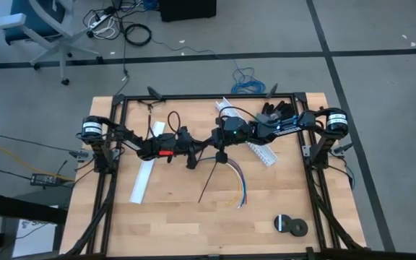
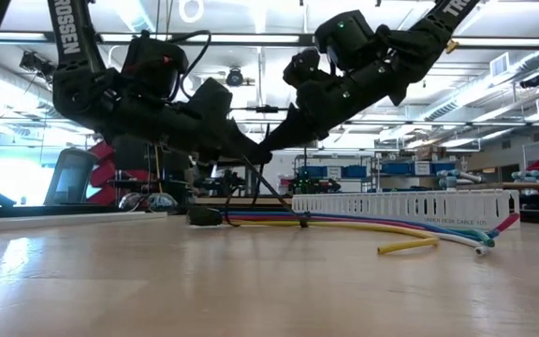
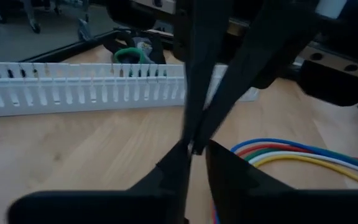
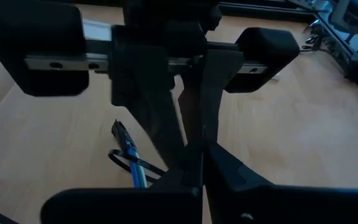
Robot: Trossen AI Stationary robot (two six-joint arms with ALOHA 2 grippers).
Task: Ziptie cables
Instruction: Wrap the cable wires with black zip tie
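Grippers meet tip to tip above table centre: right gripper (image 1: 221,156) clamped on ziptie (image 1: 209,180); left gripper (image 1: 192,158) nearly closed, hold unclear. Cables (image 1: 238,184) lie just right of centre, dark end under the tips. Step: threading the tie, by the look; next needs tail fed through head. White slotted channel (image 1: 255,143) slants under the right arm; black tape roll (image 1: 292,225) near right corner.

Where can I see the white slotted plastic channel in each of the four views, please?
High view: white slotted plastic channel, right of centre, slanting under the right arm.
Low view: it stands on the table, right of the middle, behind the coloured wires.
Left wrist view: it runs across the upper left.
Right wrist view: not in it.
Shared landmark: bundle of thin coloured wires, beside the channel.
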